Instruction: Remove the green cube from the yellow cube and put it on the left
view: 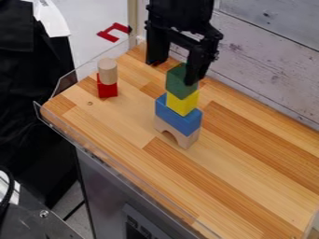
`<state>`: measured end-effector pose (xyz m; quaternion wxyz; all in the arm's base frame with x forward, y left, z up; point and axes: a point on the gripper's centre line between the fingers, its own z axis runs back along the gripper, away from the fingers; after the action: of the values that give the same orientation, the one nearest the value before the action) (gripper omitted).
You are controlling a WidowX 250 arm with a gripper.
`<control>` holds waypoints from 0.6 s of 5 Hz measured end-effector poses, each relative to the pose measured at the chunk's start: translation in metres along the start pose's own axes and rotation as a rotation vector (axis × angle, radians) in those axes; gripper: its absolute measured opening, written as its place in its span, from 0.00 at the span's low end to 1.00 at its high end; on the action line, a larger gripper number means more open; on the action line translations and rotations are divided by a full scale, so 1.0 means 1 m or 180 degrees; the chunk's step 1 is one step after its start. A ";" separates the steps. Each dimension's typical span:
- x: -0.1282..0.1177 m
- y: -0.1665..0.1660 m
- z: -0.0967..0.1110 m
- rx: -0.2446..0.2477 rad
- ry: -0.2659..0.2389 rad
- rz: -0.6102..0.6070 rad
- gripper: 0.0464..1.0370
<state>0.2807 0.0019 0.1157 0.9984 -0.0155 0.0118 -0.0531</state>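
We see the gripper standing spread, grasping nothing, its right-hand finger in the picture overlapping the edge of the green cube. Just below the gripper, that cube tops the yellow cube, with the blue block and wooden arch under them. Off to the left in the picture, a wooden cylinder stands on a red block. We judge this the lining-up step; next we should straddle the green cube squarely, close, and lift straight up.
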 end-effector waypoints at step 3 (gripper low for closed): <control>0.001 0.002 -0.013 -0.0096 0.0077 0.0030 0.85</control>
<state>0.2814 0.0030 0.1029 0.9981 -0.0298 0.0247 -0.0484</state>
